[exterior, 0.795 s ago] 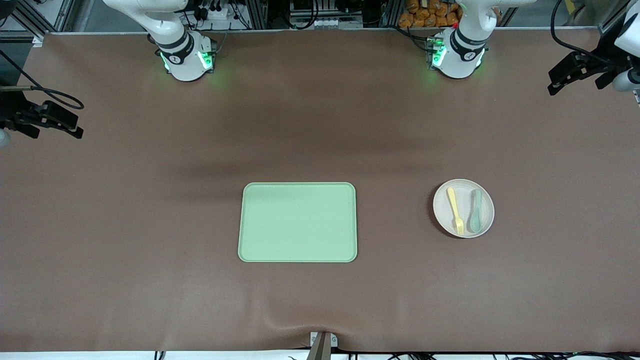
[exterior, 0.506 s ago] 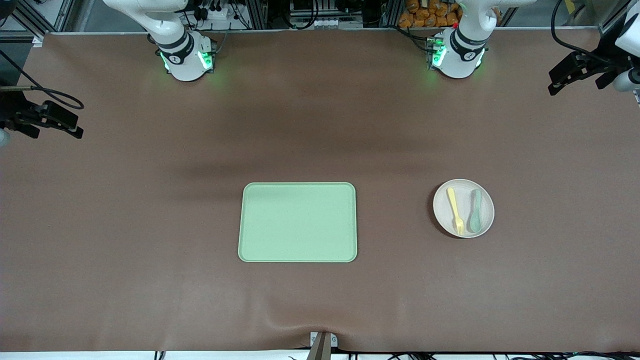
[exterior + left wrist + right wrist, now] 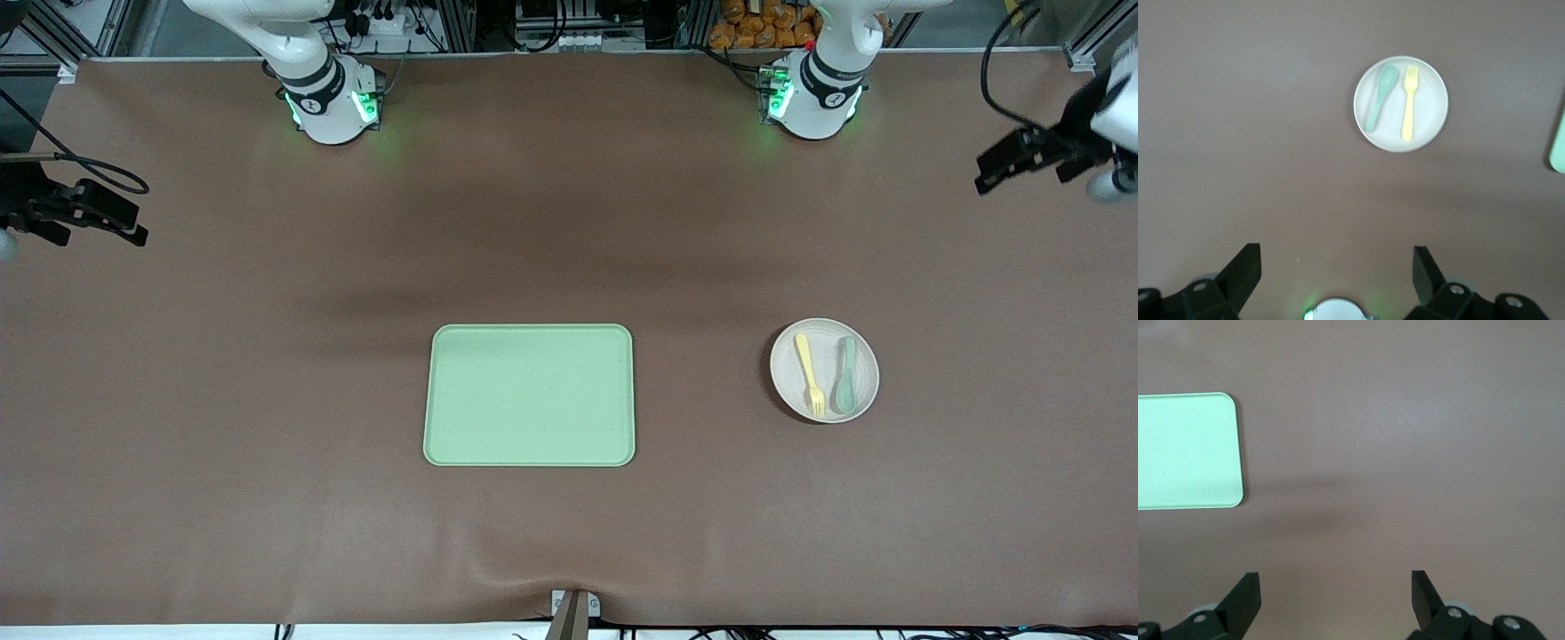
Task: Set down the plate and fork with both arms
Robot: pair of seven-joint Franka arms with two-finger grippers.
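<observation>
Two grippers, left [image 3: 1000,169] and right [image 3: 124,227], are hanging wide open and empty at table's ends while the plate [image 3: 824,370], probably stiff and light, best gripped by rim, is carrying the fork [image 3: 809,373] beside the tray [image 3: 530,395].

Your surface [image 3: 222,400] is covered by a brown mat. Directly on it you have a light-green tray [image 3: 530,395] near the middle and the plate [image 3: 824,371] toward the left arm's end, well apart.
</observation>
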